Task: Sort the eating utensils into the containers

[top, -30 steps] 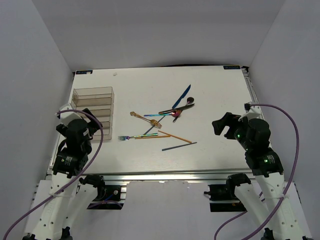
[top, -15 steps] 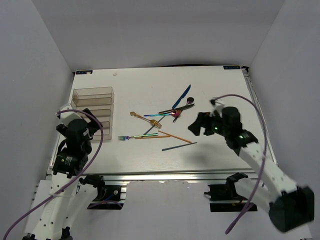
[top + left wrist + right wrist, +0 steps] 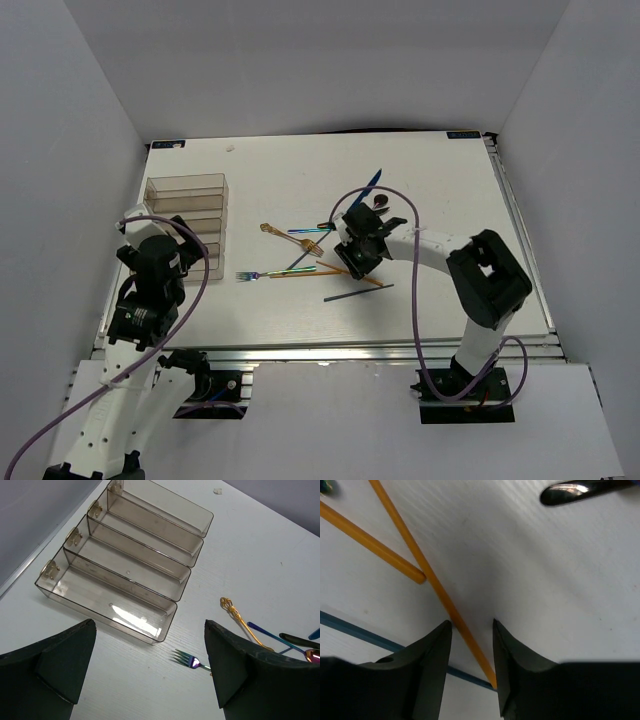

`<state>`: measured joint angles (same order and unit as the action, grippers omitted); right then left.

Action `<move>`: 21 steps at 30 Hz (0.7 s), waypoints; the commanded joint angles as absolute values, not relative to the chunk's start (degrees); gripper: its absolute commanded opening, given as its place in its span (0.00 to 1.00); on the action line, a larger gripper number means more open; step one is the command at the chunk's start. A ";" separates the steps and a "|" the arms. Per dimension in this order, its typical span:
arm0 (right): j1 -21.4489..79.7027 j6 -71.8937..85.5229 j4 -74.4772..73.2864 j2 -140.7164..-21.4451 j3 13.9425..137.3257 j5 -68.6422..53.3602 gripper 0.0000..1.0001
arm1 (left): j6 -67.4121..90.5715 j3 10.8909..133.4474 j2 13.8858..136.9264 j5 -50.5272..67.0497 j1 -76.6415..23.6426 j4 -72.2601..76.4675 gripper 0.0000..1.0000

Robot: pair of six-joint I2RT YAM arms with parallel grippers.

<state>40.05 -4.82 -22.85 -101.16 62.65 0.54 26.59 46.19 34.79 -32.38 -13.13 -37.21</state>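
The eating utensils lie in a loose pile mid-table: a blue knife (image 3: 368,188), a gold fork (image 3: 290,237), a rainbow fork (image 3: 262,274), a grey stick (image 3: 358,292) and orange sticks (image 3: 372,280). My right gripper (image 3: 355,258) is down at the table over the pile. In the right wrist view its jaws (image 3: 471,624) straddle one orange stick (image 3: 432,577), half narrowed, with a gap on each side. My left gripper (image 3: 150,672) hangs wide open above the table, near the containers (image 3: 130,560), holding nothing. The rainbow fork's tines (image 3: 190,659) lie just ahead of it.
A second orange stick (image 3: 370,542) ends just left of the one between my right jaws. The grey-blue stick (image 3: 365,634) crosses under them, and a dark spoon (image 3: 570,490) lies beyond. The compartmented organiser (image 3: 185,205) stands at the table's left edge. White walls surround the table.
My right arm has swung from the table's right side into the middle and come down over the orange stick, its jaws narrowing. The left arm has barely moved.
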 commanded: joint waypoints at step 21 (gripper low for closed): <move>41.66 -14.24 -23.38 -103.54 61.52 6.32 0.00 | 26.02 45.97 35.24 -31.20 -12.83 -35.95 0.98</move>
<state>41.76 -12.58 -22.15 -103.00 63.20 2.79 26.37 46.11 35.64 -31.42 -13.13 -36.84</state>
